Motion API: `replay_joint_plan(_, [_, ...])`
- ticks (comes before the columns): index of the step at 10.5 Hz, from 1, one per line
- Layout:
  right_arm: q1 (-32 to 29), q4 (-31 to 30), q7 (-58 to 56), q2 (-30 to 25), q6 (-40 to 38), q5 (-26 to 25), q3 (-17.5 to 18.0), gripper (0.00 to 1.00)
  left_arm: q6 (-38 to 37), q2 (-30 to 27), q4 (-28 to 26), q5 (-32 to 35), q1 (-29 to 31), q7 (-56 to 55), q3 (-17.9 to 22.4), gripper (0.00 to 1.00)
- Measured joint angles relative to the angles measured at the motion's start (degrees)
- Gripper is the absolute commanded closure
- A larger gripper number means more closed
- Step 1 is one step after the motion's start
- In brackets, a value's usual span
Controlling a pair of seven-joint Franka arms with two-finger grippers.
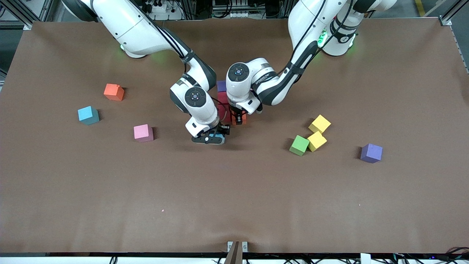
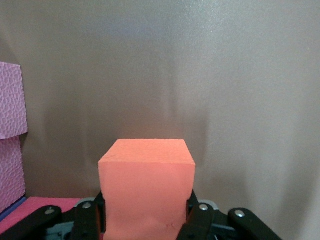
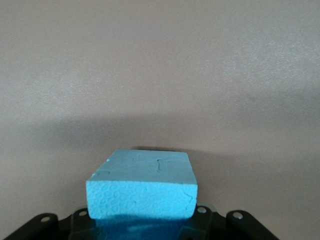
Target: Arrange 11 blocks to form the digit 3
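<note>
Right gripper [image 1: 210, 138] is clamped shut on a blue block [image 3: 142, 187], hanging low over bare table [image 1: 234, 205]. The block sticks out past the fingers in the right wrist view, and I can't tell whether it's touching the tabletop. Left gripper [image 1: 239, 120] sits just beside it, toward the left arm's end, and it's closed on an orange-red block [image 2: 146, 190], with a finger pressed on each side.

The digit is partly built. Tucked in between the two wrists you can see a purple block [image 1: 221, 86] and a red block [image 1: 222, 99] touching it. The arms cover the rest of that bunch in the front view. The left wrist view shows two pink blocks [image 2: 10, 105], one against the other, just beside the orange-red block and apart from it.

Everything else is loose. Out from the right gripper toward the right arm's end:
- a single pink block [image 1: 143, 132], the closest one
- a light blue block [image 1: 88, 115] further out
- an orange block [image 1: 114, 92], also well out and apart from the light blue one

Out from the left gripper toward the left arm's end:
- two yellow blocks [image 1: 319, 124] bunched together
- a green block [image 1: 299, 145] up against the yellow one that's nearer the camera
- a second purple block [image 1: 371, 153], on its own well past those

Neither arm is parked; both are down at the middle of the table with a block in hand.
</note>
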Motion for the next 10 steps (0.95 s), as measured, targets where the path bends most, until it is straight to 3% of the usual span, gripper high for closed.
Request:
replay_joint_plan(6, [0.0, 1.3, -3.3, -0.1, -4.2, -0.2, -3.0, 0.72, 0.0, 0.3, 0.6, 0.0, -0.6, 0.0, 0.0, 0.87])
replay_joint_plan(7, [0.0, 1.3, -3.6, -0.1, -4.2, -0.2, -3.2, 0.72, 0.0, 0.4, 0.6, 0.0, -0.6, 0.0, 0.0, 0.69])
replay_joint_plan(8, [0.0, 1.3, -3.6, -0.1, -4.2, -0.2, -3.2, 0.72, 0.0, 0.4, 0.6, 0.0, -0.6, 0.0, 0.0, 0.16])
replay_joint_plan(9, [0.0, 1.3, -3.6, -0.1, -4.3, -0.2, -3.2, 0.72, 0.0, 0.4, 0.6, 0.1, -0.6, 0.0, 0.0, 0.0])
replay_joint_plan(10, [0.0, 1.3, -3.6, -0.1, -4.3, -0.2, -3.2, 0.71, 0.0, 0.5, 0.5, 0.5, -0.7, 0.1, 0.0, 0.0])
